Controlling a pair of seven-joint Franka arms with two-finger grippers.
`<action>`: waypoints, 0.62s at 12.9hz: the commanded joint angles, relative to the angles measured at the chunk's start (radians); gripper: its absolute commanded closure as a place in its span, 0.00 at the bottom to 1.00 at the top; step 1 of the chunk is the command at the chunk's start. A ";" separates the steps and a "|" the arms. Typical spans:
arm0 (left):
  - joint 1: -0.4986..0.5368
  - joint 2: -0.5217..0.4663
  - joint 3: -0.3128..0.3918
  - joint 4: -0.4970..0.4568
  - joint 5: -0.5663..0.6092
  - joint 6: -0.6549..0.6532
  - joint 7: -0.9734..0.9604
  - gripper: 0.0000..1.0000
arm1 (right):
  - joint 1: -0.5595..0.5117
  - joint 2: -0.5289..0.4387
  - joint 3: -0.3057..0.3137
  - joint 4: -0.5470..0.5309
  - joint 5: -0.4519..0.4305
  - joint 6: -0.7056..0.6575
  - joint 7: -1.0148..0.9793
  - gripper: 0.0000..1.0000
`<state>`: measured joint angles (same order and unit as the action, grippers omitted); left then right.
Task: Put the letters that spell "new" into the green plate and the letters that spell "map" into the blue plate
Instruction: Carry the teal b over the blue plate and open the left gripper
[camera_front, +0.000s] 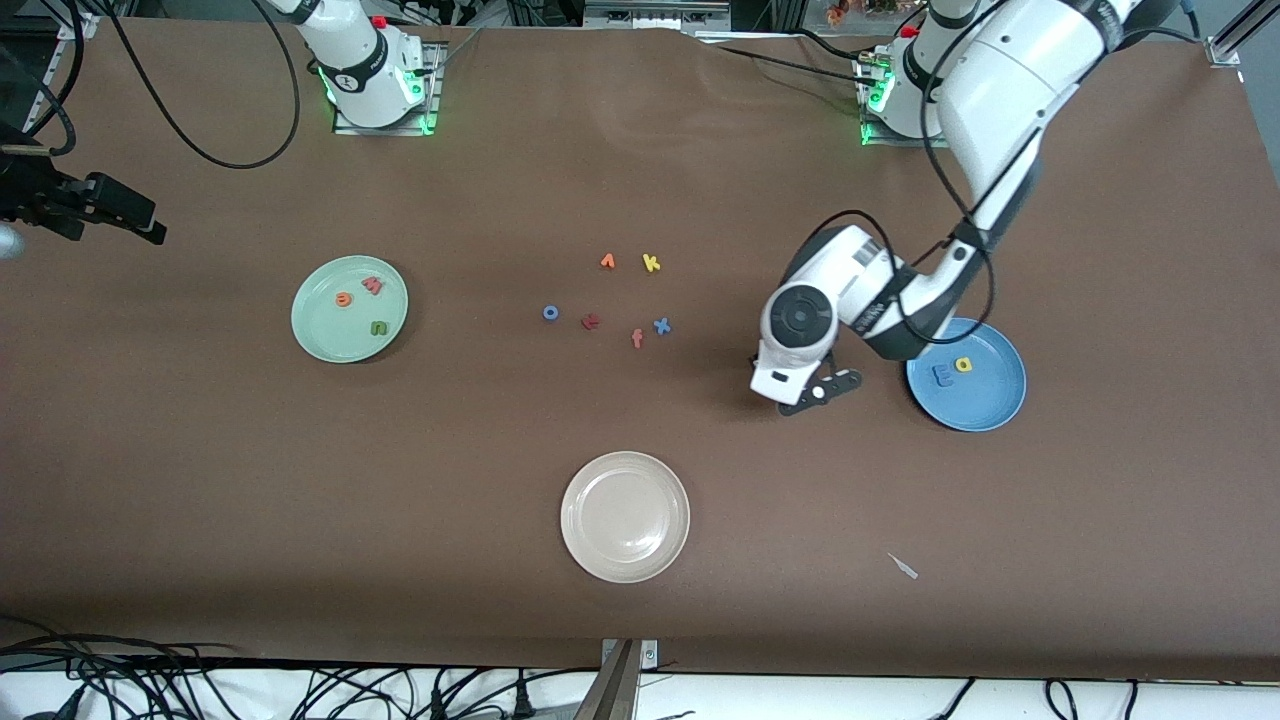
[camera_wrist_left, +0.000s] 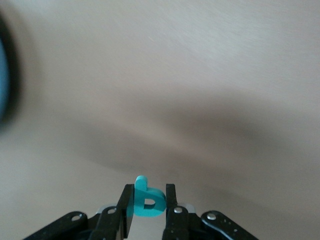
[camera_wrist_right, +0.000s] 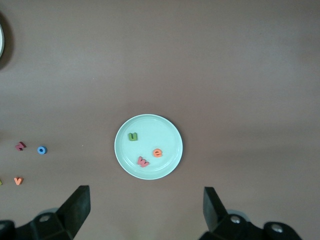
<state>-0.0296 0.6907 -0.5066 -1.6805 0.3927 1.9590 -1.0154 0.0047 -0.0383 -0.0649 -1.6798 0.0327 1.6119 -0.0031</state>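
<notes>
- left gripper (camera_wrist_left: 146, 205) clamped on the teal "p" (camera_wrist_left: 146, 201); letter stands upright between the fingers, stem poking up past the tips
- in the front view that gripper (camera_front: 822, 392) hangs low over bare table just beside the blue plate (camera_front: 990, 412), toward the middle of the table from it
- key relation: plate lies from the jaws toward the left arm's end of the table, rim close by; short sideways carry, then release. My read, not seen.
- blue plate already holds the blue "m" (camera_front: 942, 375) and yellow "a" (camera_front: 964, 365), touching or nearly; "p" is the last one for "map"
- green plate (camera_front: 320, 340) has the green "n" (camera_front: 379, 327), orange "e" (camera_front: 345, 298) and salmon "w" (camera_front: 373, 286); "new" looks done
- right gripper (camera_wrist_right: 146, 207) spread wide, empty, high over the green plate, waiting
- leftovers mid-table: "v" (camera_front: 607, 262), "k" (camera_front: 651, 263), "o" (camera_front: 551, 313), "t" (camera_front: 591, 321), "f" (camera_front: 637, 339), "x" (camera_front: 661, 326); beige plate (camera_front: 590, 550) empty, nearer the camera
- risk guess: drop early and the "p" lands short of the rim
</notes>
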 joint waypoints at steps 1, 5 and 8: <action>0.095 -0.051 -0.006 -0.010 -0.034 -0.089 0.301 0.96 | 0.003 -0.008 -0.004 -0.006 -0.002 -0.001 -0.005 0.00; 0.244 -0.069 -0.006 -0.010 -0.032 -0.169 0.708 0.96 | 0.003 -0.008 -0.004 -0.006 -0.002 -0.001 -0.005 0.00; 0.325 -0.068 -0.003 -0.013 -0.021 -0.175 0.901 0.95 | 0.003 -0.008 -0.004 -0.006 -0.001 -0.001 -0.005 0.00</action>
<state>0.2607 0.6458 -0.5051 -1.6797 0.3921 1.8017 -0.2349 0.0047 -0.0381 -0.0652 -1.6799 0.0327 1.6119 -0.0031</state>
